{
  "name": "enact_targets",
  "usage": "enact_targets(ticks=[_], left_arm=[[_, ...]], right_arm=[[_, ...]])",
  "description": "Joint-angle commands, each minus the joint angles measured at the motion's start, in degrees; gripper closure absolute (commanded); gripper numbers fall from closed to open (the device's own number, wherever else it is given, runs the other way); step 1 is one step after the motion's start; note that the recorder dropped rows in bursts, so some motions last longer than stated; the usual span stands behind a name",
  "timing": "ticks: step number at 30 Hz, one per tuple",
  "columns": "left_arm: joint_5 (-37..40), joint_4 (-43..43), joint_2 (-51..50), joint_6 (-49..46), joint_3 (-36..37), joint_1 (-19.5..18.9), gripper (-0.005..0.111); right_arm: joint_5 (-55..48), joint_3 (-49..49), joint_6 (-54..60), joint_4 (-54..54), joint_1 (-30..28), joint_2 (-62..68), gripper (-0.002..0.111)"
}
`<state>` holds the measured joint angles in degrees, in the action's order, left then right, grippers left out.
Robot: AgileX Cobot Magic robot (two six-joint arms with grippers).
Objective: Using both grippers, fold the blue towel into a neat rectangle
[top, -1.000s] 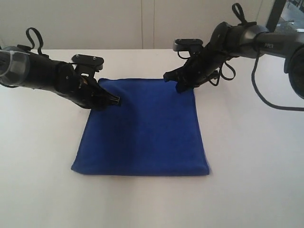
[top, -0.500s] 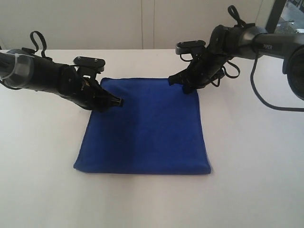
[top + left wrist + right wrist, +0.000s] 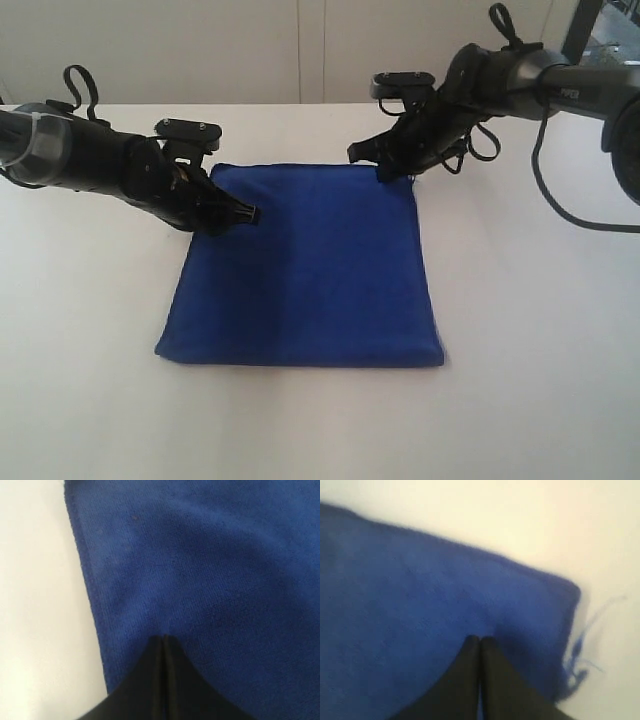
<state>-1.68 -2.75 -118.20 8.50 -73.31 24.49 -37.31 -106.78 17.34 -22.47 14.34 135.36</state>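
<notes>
One fold seems done already. On the smooth white table the blue towel lies flat, fuzzy and near-square, and probably needs another fold. The left gripper, clenched, most likely pinches its far-left part. The right gripper, likewise clenched, is at the far-right corner.

The exterior view looks from a raised spot down across the tabletop toward the back wall, wide enough to take in the whole towel. The 2 wrist views look along the left hand and right hand, very close above the towel. With the exterior view they share its upper left edge and upper right corner.
</notes>
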Motion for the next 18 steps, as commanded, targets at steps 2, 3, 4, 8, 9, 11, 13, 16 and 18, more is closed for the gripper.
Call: enact_targets(ticks=[2, 3, 4, 8, 9, 11, 13, 16, 18], left_arm=[[2.5, -0.4, -0.6, 0.5, 0.2, 0.3, 0.107], [2.5, -0.4, -0.6, 0.5, 0.2, 0.3, 0.107], [2.5, -0.4, -0.6, 0.5, 0.2, 0.3, 0.107], [2.6, -0.4, -0.6, 0.5, 0.2, 0.3, 0.107], [2.8, -0.4, -0.6, 0.5, 0.2, 0.3, 0.107], [3.0, -0.4, -0.6, 0.5, 0.2, 0.3, 0.107], [3.4, -0.4, -0.6, 0.5, 0.2, 0.3, 0.107], [3.4, -0.4, -0.6, 0.5, 0.2, 0.3, 0.107], [3.4, -0.4, -0.6, 0.5, 0.2, 0.3, 0.107]], right_arm=[[4.1, 0.1, 3.9, -5.0, -0.1, 0.9, 0.108], [4.4, 0.1, 4.0, -5.0, -0.1, 1.3, 0.108], [4.7, 0.1, 4.0, -5.0, -0.1, 1.6, 0.108], [5.3, 0.1, 4.0, -4.7, -0.1, 3.2, 0.108], [5.5, 0.1, 4.0, -4.4, -0.1, 3.6, 0.108], [5.6, 0.1, 3.8, -3.7, -0.1, 4.0, 0.108], [5.6, 0.1, 2.8, -2.0, -0.1, 4.2, 0.108], [5.7, 0.1, 1.2, 0.4, -0.1, 4.2, 0.108], [5.7, 0.1, -0.3, 2.2, -0.1, 4.1, 0.108]])
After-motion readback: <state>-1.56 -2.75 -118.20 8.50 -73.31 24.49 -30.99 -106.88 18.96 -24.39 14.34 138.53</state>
